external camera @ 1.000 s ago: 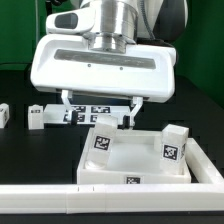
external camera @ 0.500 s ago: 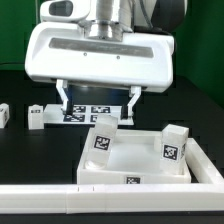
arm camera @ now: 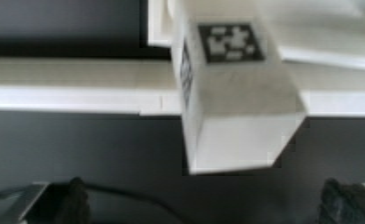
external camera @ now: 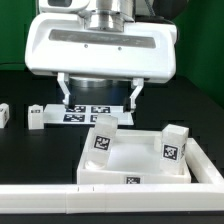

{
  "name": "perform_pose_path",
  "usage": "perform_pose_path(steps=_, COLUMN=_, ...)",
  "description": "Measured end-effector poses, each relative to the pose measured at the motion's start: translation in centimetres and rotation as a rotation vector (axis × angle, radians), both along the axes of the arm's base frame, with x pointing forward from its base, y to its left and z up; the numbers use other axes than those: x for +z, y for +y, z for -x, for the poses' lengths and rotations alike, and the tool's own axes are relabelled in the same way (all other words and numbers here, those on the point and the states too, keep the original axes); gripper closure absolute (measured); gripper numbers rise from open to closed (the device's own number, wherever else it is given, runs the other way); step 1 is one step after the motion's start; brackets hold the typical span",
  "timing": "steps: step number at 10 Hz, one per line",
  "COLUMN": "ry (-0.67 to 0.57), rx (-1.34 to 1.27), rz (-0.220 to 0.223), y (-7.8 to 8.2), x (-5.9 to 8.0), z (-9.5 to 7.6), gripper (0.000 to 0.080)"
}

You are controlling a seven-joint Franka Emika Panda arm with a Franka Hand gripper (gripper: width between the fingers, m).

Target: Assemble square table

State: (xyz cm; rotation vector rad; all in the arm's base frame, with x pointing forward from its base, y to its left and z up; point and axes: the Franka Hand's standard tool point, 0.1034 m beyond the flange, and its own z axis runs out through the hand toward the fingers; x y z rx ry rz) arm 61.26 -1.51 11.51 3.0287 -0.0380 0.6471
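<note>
Your arm ends in a broad white hand housing (external camera: 100, 55) with rounded corners and a pale grey band along its front, set under a silver-grey cylindrical wrist flange (external camera: 106, 10) with darker parts beside it. On the gripper (external camera: 100, 100) you'll see two thin white fingers (external camera: 134, 92) edged in black. In the wrist view their tips (arm camera: 54, 200) look dark and blurred.

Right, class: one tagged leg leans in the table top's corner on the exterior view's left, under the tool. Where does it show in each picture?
Exterior view: the leg leans in the table top's near corner on the exterior view's left, below the open tool.
Wrist view: most likely the same leg, seen close and filling much of the picture.
Shared landmark: the leg's black-and-white tag.
</note>
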Motion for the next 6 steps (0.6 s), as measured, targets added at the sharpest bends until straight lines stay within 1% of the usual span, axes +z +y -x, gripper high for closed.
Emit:
perform_pose_path(steps=1, ry=0.08, rx=-0.001, rz=-0.023, y=0.1, x=-0.3, z=-0.1, gripper=0.0151)
perform_pose_path(steps=2, ry=0.139, rx=-0.003, rz=-0.035, y=-0.1, x=-0.5, z=-0.1, gripper=0.0151)
perform_pose_path(steps=4, ry=0.301, rx=-0.005, rz=-0.07, y=-0.1, x=-1.2, z=0.4, gripper=0.0151)
perform_pose_path(steps=5, ry=0.366, rx=-0.005, rz=-0.081, y=-0.2, x=-1.5, z=0.5, gripper=0.0151)
perform_pose_path(steps=6, ry=0.406, rx=-0.006, rz=-0.086, y=-0.2, x=-1.9, z=0.6, gripper=0.0151)
